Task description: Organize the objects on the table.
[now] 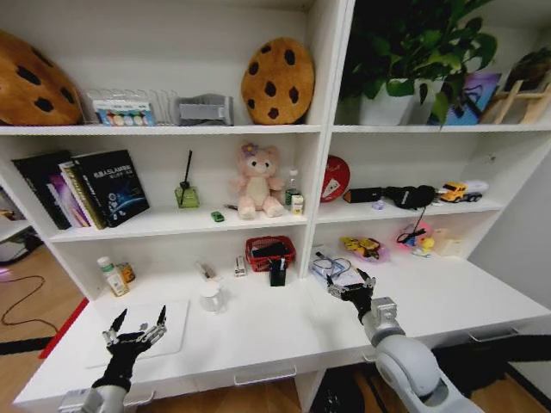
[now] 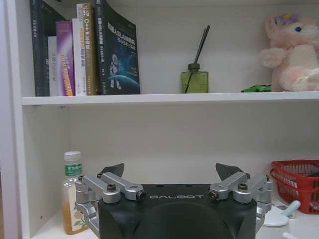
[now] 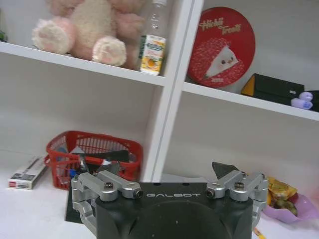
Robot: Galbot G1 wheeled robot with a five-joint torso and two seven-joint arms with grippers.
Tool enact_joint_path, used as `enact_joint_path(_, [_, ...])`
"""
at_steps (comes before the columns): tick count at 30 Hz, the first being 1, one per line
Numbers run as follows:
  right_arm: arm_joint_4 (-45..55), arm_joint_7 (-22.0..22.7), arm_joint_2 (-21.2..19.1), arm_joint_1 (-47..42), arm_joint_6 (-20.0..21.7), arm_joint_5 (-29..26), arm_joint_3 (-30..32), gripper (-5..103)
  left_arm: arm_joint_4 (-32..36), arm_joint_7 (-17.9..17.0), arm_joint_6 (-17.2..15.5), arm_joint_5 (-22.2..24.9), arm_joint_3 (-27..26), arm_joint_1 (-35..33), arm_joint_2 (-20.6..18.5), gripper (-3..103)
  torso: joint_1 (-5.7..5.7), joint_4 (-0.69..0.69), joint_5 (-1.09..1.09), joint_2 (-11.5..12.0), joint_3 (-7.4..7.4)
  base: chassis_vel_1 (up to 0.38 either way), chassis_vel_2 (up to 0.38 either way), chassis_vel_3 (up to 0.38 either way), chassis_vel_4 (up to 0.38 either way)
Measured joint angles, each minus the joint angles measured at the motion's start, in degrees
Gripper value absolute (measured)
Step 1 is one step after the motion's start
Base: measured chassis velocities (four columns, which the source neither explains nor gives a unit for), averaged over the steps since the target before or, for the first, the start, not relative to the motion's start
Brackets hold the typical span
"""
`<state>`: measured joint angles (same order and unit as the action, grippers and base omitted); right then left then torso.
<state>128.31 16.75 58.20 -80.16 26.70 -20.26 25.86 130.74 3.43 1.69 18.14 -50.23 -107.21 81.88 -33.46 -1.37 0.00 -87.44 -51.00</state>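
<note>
The closed silver laptop [image 1: 175, 337] lies flat near the front left of the white table [image 1: 284, 331]. My left gripper [image 1: 134, 328] hovers open over the laptop's left part, holding nothing. A white-capped clear bottle [image 1: 112, 276] [image 2: 72, 199] stands at the back left by the shelf wall. A tiny green toy car [image 1: 217, 216] [image 2: 256, 88] sits on the shelf above, beside the pink plush. My right gripper [image 1: 351, 287] stands open over the table's middle right, empty. Beyond it a yellow packet [image 1: 362, 247] [image 3: 278, 190] rests in a pink dish.
A white mug [image 1: 211, 297] stands by the back right corner of the laptop. A red mesh basket [image 1: 269, 252] [image 3: 92, 153] and a black holder [image 1: 277, 274] sit at the back centre, a small box [image 3: 27, 174] beside them. Shelf uprights [image 1: 314, 198] rise behind the table.
</note>
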Motion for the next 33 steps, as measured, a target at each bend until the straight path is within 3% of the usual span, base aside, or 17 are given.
enact_joint_path(17, [-0.8,-1.4,0.3,-0.1,-2.1,-0.1,0.0,100,0.0,0.0,0.0,0.0,0.0,0.0,0.0,100,0.0,0.0,0.0,0.0,0.0,0.227,0.228,-0.236,-0.22])
enact_joint_path(33, [-1.3,-1.2,0.4,-0.3,-3.4,-0.2,0.5,100,0.0,0.0,0.0,0.0,0.0,0.0,0.0,100,-0.01,0.02,0.0,0.0,0.0,0.028,0.024,0.026,0.016])
